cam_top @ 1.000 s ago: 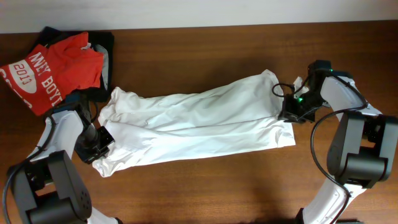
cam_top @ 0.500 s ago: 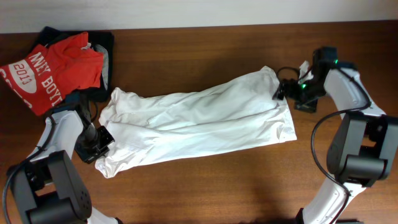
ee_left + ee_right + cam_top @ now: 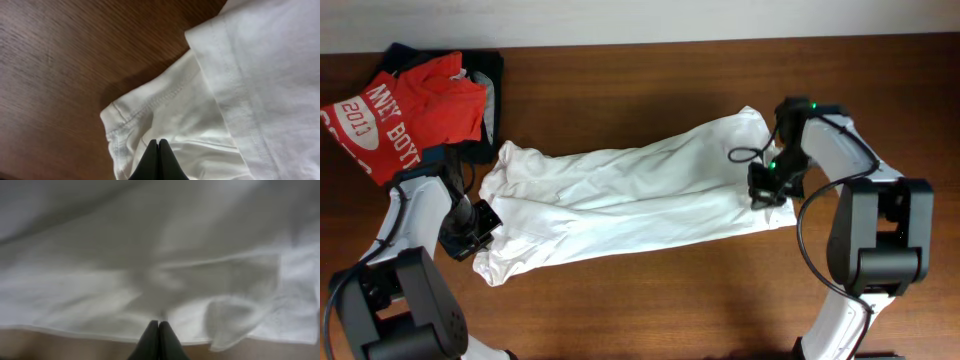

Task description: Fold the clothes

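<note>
White T-shirt (image 3: 630, 195), one, red shirt (image 3: 410, 112), one

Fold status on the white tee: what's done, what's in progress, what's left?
Done: the white T-shirt lies as a long strip on the table, its sides apparently folded in. In progress: the left gripper is shut and empty above one end, the right gripper shut and empty, moving over the other. Left: folding the strip end to end.

You've got a dark brown wood-grain tabletop (image 3: 650, 300) here, with a plain pale wall (image 3: 620, 18) running along its far edge.
</note>
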